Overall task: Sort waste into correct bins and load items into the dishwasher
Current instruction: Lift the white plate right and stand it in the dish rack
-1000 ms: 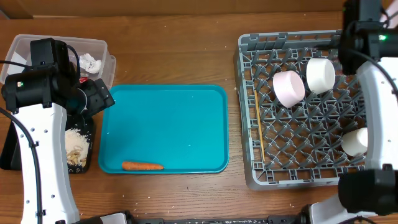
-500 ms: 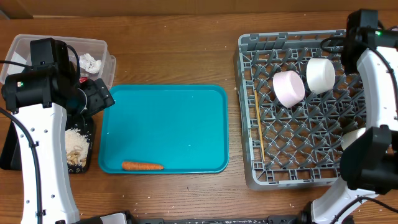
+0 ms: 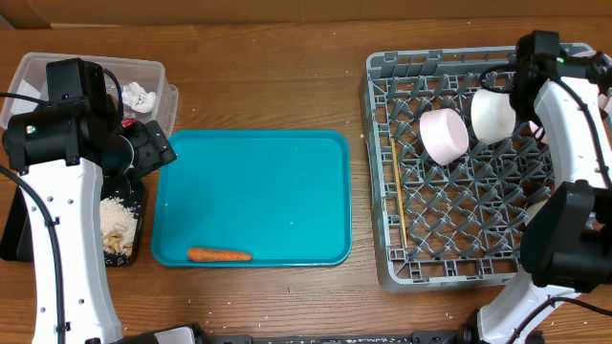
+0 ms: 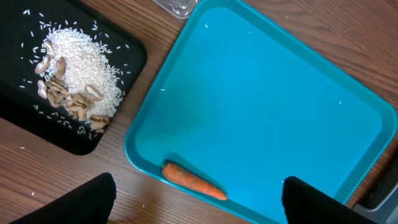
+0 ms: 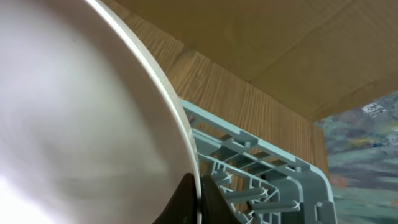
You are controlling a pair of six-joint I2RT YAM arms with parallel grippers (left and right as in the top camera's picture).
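White plate [image 5: 74, 124] filled the right wrist view, its rim pinched between the closed fingers of the right gripper [image 5: 194, 198] over the far right corner of the rack [image 3: 382, 67]. I judged it was held edge-on to slot between pegs. My left gripper [image 4: 202, 200] hung wide open and empty above the left side of the teal tray [image 3: 253, 139]; the carrot lay at the tray's near edge. Since a second before, only the right gripper had come down lower.

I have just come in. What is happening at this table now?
Two robot arms are clearing a meal. The right gripper seems to hold a white plate by its rim at the far edge of the grey rack, which already carries three bowls and chopsticks. The left gripper hangs open above the teal tray, where only a carrot lies.
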